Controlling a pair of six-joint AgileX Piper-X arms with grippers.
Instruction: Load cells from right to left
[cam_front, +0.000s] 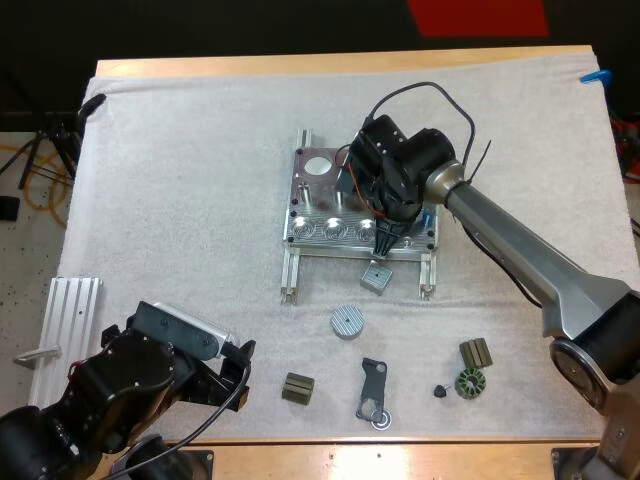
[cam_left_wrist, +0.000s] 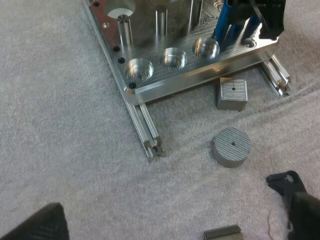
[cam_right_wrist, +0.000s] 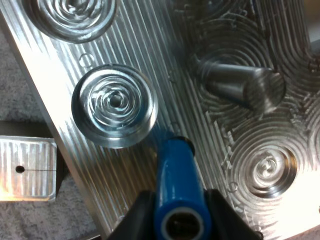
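At the fixture's near right corner, a blue cell (cam_right_wrist: 179, 180) hangs just beside an empty round pocket (cam_right_wrist: 114, 104) — pinched from both sides by the right gripper (cam_front: 385, 238). The metal fixture (cam_front: 318, 195) sits centrally on the white mat (cam_front: 180, 200). To seat well, the cell probably needs squaring upright, then a slow, straight descent. Near the mat's near left corner, the left gripper (cam_front: 238, 368) rests — jaws spread, holding nothing.

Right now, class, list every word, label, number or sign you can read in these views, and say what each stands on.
None: no word, number or brand is readable anywhere.
metal fixture: machined grooves only, no text.
square metal block: a thin line and a small hole, no letters.
blue cylinder, held in the right gripper: plain, no label.
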